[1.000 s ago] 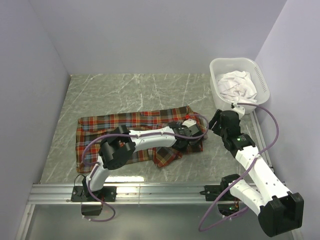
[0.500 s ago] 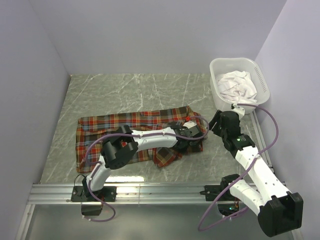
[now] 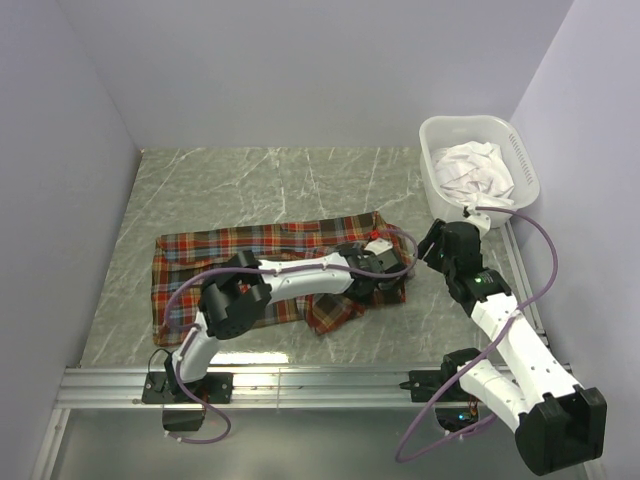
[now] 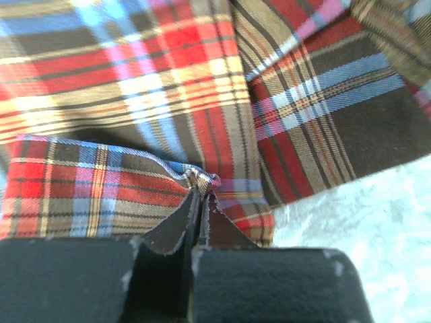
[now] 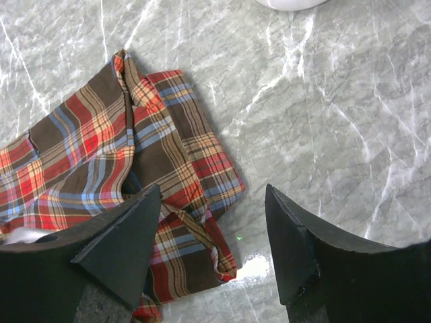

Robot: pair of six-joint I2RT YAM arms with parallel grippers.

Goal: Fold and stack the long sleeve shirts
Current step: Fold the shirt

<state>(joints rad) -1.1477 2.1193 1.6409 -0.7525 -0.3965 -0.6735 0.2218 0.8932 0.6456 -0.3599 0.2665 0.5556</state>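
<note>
A red, orange, teal and dark brown plaid shirt (image 3: pixel 215 255) lies partly spread on the grey marble table, bunched at its right end. It fills the left wrist view (image 4: pixel 135 94) and shows in the right wrist view (image 5: pixel 87 155). My left gripper (image 3: pixel 372 282) reaches across to the shirt's right end and is shut on a fold of the plaid cloth (image 4: pixel 202 180). My right gripper (image 3: pixel 428 245) is open and empty, hovering just right of the shirt's right edge above bare table (image 5: pixel 214 222).
A white basket (image 3: pixel 526 160) at the back right holds a crumpled white cloth (image 3: pixel 476 170). Purple walls close in the table on three sides. A metal rail (image 3: pixel 300 380) runs along the near edge.
Almost nothing has changed; the left arm's elbow has shifted very slightly and the left gripper stays on the shirt's right end.
</note>
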